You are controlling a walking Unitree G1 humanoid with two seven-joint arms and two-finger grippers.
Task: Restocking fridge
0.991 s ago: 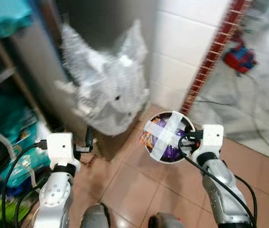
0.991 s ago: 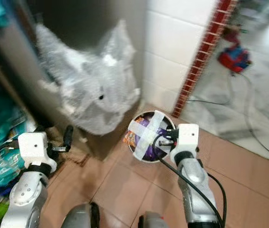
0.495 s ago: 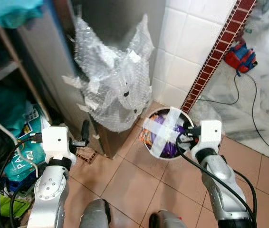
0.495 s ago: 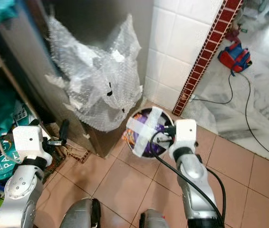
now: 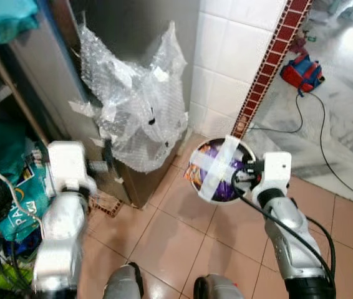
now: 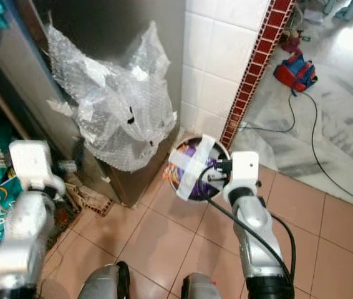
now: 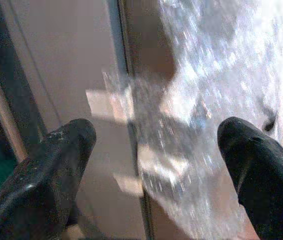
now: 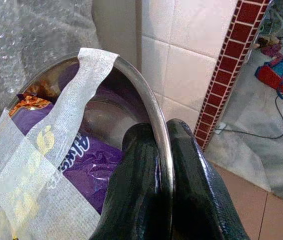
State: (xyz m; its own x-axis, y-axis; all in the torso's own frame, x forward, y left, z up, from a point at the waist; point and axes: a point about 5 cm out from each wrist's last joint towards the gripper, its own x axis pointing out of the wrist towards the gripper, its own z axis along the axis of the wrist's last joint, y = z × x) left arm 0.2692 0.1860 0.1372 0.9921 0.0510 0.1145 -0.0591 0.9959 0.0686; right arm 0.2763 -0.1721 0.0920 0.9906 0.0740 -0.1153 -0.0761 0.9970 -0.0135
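Compared with half a second ago, the left gripper (image 7: 154,165) has risen toward the bubble wrap (image 5: 136,93) in the upper left of the frame, fingers apart, probably to reach the fridge door. The right gripper (image 8: 162,165) is clamped on the rim of the steel bowl (image 5: 246,149), at frame centre; it holds purple snack packets (image 8: 79,155) under crossed tape strips (image 5: 217,165).

Both silver arms raised in front of the robot — one pinching, one spread.

The right gripper (image 8: 164,150) has its two black fingers (image 8: 136,185) pressed tight together on the rim of the steel bowl (image 8: 146,95), forearm angled up from low right. The left gripper (image 7: 156,150) is held forward with fingers wide apart — its arm looks motion-blurred in the head views.
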